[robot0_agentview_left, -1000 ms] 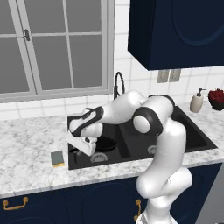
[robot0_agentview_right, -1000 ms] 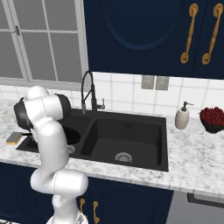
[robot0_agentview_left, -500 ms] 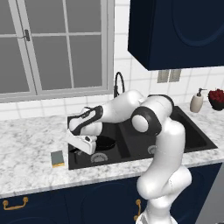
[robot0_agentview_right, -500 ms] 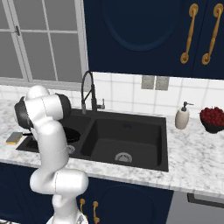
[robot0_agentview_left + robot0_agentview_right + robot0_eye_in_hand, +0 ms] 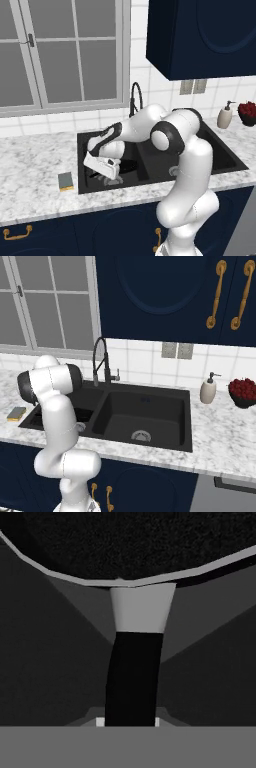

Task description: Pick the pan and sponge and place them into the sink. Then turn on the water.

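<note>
Black pan (image 5: 135,552) sits low in the sink's (image 5: 220,152) left basin, gripper (image 5: 102,167) clamped on its handle (image 5: 132,677). Sponge (image 5: 65,181) waits on the counter; releasing carelessly could tip the pan.

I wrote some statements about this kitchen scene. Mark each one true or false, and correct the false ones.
1. The sponge lies on the counter left of the sink. True.
2. The gripper is lowered into the left basin of the sink. True.
3. Water runs from the faucet. False: no stream shows.
4. The pan sits on the counter beside the sponge. False: it is in the sink, its handle between the gripper's fingers.
5. The soap dispenser stands left of the faucet. False: it stands right of the sink.
</note>
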Available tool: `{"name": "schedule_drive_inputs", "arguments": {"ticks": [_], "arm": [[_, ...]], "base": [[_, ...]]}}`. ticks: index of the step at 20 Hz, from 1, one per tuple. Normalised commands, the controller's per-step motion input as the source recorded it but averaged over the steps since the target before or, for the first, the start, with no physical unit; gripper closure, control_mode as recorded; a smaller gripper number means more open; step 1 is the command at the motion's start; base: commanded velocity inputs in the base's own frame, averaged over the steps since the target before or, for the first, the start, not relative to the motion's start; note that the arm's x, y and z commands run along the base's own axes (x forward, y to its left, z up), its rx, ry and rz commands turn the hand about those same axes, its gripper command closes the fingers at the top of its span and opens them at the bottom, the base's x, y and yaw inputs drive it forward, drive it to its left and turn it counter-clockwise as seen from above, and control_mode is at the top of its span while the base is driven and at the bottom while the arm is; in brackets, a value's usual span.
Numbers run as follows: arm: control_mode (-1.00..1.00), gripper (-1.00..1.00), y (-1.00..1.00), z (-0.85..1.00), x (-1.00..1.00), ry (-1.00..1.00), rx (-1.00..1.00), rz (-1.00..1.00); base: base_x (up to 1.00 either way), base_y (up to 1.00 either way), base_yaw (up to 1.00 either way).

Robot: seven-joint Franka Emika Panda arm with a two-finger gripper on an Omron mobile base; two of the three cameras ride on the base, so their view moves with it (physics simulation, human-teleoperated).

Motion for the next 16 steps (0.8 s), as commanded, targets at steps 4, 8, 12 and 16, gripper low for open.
{"name": "schedule_drive_inputs", "arguments": {"ticks": [4,8,12,16], "arm": [[-1.0,1.0,0.0,-0.57,0.14,0.0,0.0,0.0],[-1.0,-1.0,0.0,-0.27,0.05,0.0,0.0,0.0],[-1.0,-1.0,0.15,0.05,0.0,-0.14,-0.02,0.0],[-1.0,-1.0,0.27,0.56,-0.01,-0.2,0.0,0.0]], "base": [[0.0,0.0,0.0],[0.0,0.0,0.0],[0.0,0.0,0.0],[0.0,0.0,0.0]]}}
